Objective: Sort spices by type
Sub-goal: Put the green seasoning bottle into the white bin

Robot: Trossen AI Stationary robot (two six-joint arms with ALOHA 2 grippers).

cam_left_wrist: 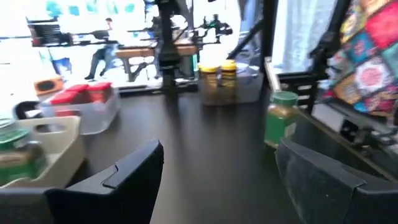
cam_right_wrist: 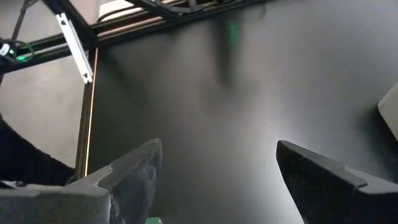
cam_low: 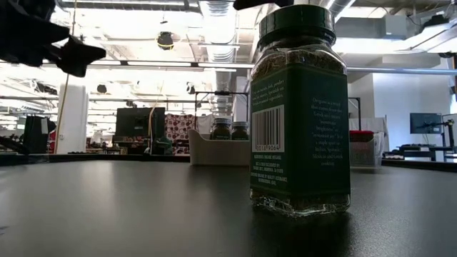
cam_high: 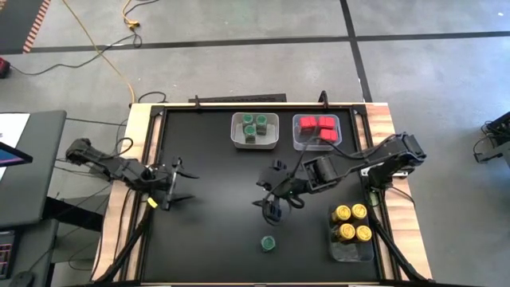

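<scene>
While surveying the desk [cam_high: 215, 175] from above, located one loose green-lidded jar [cam_high: 269, 243] standing upright near the front edge, apart from every bin. Noted the other green-lidded jars in the off-white bin [cam_high: 234, 131] at the far edge, the red boxes [cam_high: 316, 124] in the bin beside it, and the yellow-lidded jars [cam_high: 351, 223] in the bin at the right side.

Found the right gripper [cam_high: 269, 210] near the loose jar, on its far side and almost in line with it, so that the jar lay just short of the fingers, toward the front edge. Confirmed in the right wrist view: fingers spread wide, nothing between them, bare desk ahead.

Found the left gripper [cam_high: 185, 185] well apart from the jar, off to the left, likewise spread wide and holding nothing.

Judged the right arm the nearer of the two. Judged the jar's long axis vertical, calling for a short shift toward the front edge, then a descent over the lid or a level approach to the body. Judged the far green bin the destination.
</scene>
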